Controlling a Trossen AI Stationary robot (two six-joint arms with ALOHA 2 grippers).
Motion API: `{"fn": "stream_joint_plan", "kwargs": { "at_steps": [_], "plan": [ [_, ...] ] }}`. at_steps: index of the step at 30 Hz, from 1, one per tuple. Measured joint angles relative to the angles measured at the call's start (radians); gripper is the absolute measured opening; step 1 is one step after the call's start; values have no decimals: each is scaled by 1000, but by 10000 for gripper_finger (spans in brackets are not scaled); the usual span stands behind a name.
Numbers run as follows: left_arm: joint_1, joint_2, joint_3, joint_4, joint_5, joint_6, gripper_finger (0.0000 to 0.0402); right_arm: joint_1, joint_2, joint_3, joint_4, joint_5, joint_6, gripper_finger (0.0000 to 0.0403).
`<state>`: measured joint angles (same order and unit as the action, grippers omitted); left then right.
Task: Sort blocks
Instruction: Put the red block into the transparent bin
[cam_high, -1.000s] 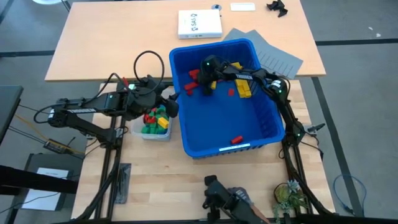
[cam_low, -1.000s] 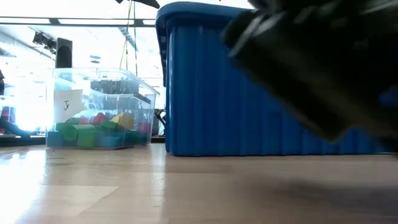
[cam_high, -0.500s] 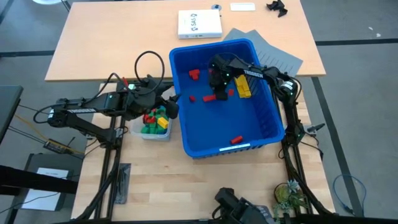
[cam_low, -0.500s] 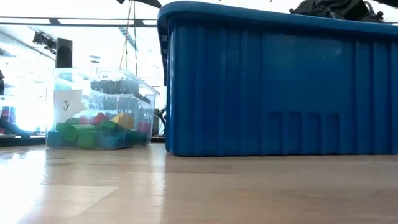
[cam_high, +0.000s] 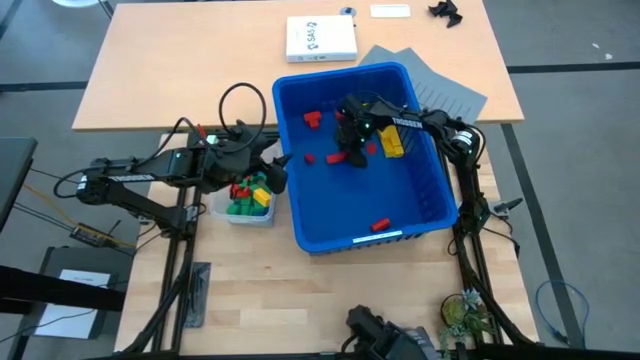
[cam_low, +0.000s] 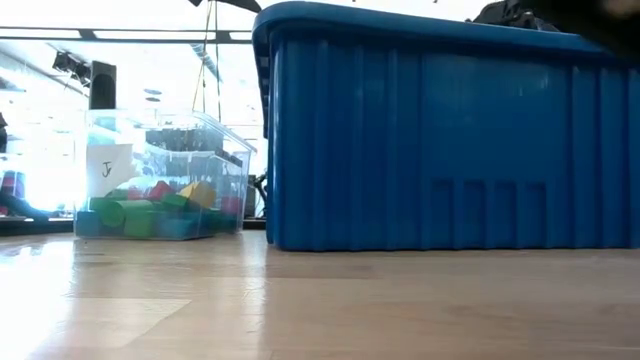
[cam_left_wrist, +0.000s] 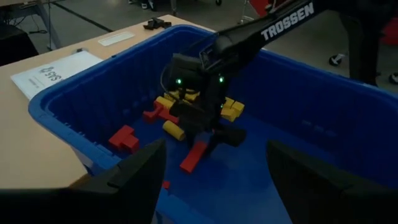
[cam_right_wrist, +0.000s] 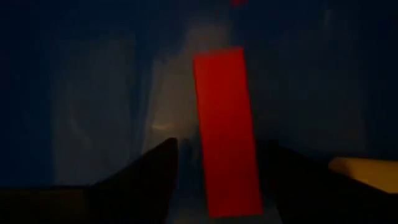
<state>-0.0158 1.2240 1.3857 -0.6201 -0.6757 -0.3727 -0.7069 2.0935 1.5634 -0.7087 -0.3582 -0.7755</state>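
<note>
My right gripper (cam_high: 352, 150) is down inside the large blue bin (cam_high: 430, 215), open, with one finger on each side of a long red block (cam_right_wrist: 227, 130) that lies flat on the bin floor; the left wrist view shows the block too (cam_left_wrist: 194, 155). More red blocks (cam_high: 312, 118) and yellow blocks (cam_high: 390, 140) lie on the bin floor. My left gripper (cam_high: 278, 163) is open and empty, just outside the bin's left wall, above the small clear tub (cam_high: 245, 200) that holds green, red, yellow and blue blocks (cam_low: 150, 210).
A single red block (cam_high: 380, 224) lies near the bin's near wall. A white box (cam_high: 320, 38) and grey sheets of paper (cam_high: 440, 85) lie on the far table behind the bin. A dark object (cam_high: 385, 335) stands at the near edge. Bare wood lies in front of the bin (cam_low: 320, 300).
My right gripper has moved inside the bin from its far left part toward the near and right side and now stands over the long red block. A dark blurred shape that filled the right of the low view is gone.
</note>
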Motion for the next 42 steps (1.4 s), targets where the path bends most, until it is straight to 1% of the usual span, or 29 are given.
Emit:
{"fn": "stream_joint_plan", "kwargs": {
  "at_steps": [3,6,7,9,11,14,15,19,23,25,28,33,37,42],
  "plan": [
    [0,0,0,0,0,3,286,0,0,-57,79,31,-13,269],
    [0,0,0,0,0,7,286,0,-8,-106,148,33,-38,274],
    [0,0,0,0,0,7,286,0,-9,-117,163,32,-48,269],
    [0,0,0,1,0,7,286,3,-10,-127,170,32,-57,244],
    [0,0,0,1,0,6,286,6,-9,-127,169,33,-56,205],
    [0,0,0,2,0,6,286,7,-10,-122,161,33,-52,131],
    [0,0,0,1,0,6,286,7,-14,-122,160,40,-46,122],
    [6,0,0,1,-6,32,286,8,-46,-117,141,71,-14,122],
    [8,1,0,2,-9,115,286,5,-146,-112,121,64,11,122],
    [8,7,0,8,-4,187,286,7,-202,-111,96,33,24,122],
    [3,29,0,47,25,343,286,18,-292,-112,59,-49,69,122],
    [-22,92,0,154,140,640,286,63,-432,-111,33,-254,195,122],
    [-57,159,0,245,151,845,286,119,-513,-111,14,-410,281,122],
    [-107,236,0,336,149,1040,286,204,-563,-111,-9,-485,339,122]
  ]
}}
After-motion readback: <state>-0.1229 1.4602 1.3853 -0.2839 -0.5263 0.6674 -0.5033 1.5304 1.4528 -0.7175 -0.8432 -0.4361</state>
